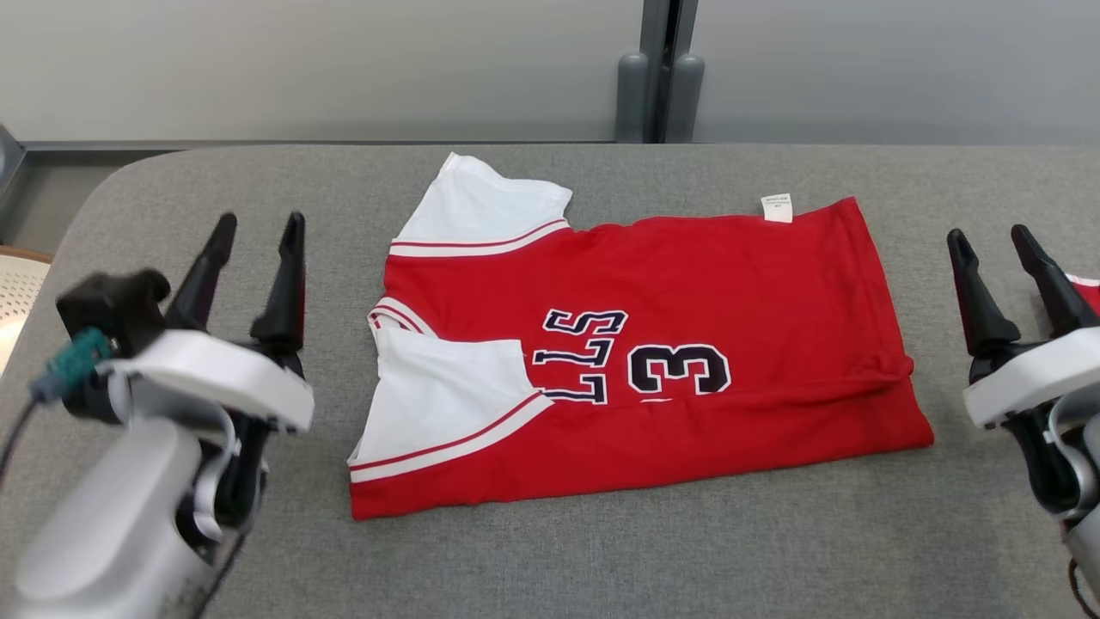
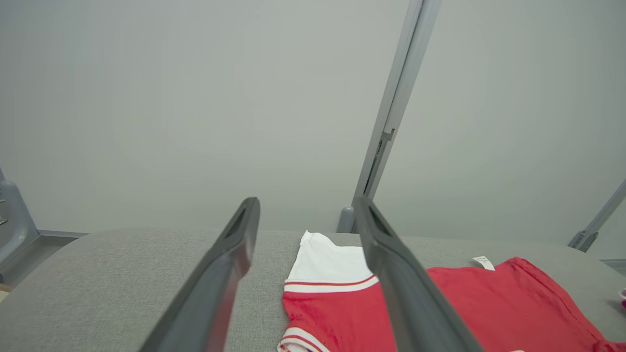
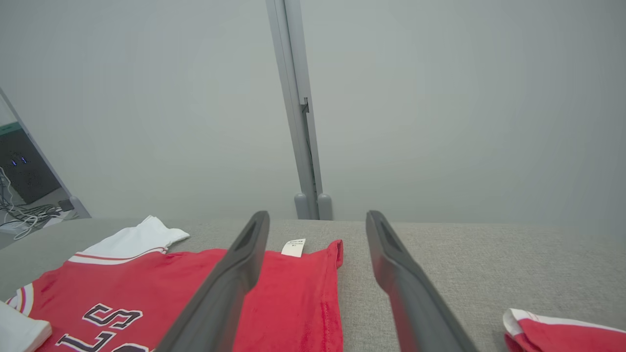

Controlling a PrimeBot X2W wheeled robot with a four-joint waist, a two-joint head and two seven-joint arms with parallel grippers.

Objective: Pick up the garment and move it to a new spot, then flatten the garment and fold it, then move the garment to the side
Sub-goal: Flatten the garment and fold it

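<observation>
The garment (image 1: 653,344), a red jersey with white sleeves and dark lettering, lay in the middle of the frame on the grey cloth-covered table (image 1: 601,550). Its collar end was turned toward the left of the frame and its hem toward the right. A small white label (image 1: 777,206) stuck out at its upper right edge. It was held by nothing.

The left gripper (image 1: 259,219) stood at the lower left of the frame, fingers spread wide and empty, well apart from the cloth. The right gripper (image 1: 988,234) stood at the right edge, likewise spread wide and empty, just beside the hem.

The jersey was spread flat, and the nearer sleeve was laid over the body. The lettering was cut off along a crease near the lower edge, so a lengthwise fold was judged to be already made. Pick-up, repositioning and flattening were therefore taken as done. Any further fold, and the move to the side, were judged to be left.

A second piece of red cloth (image 1: 1084,292) with white trim was seen at the right edge, behind the right gripper.

No bin or tray was made out on the table. A pale perforated object (image 1: 19,292) at the left edge could not be identified, and its contents could not be told.
</observation>
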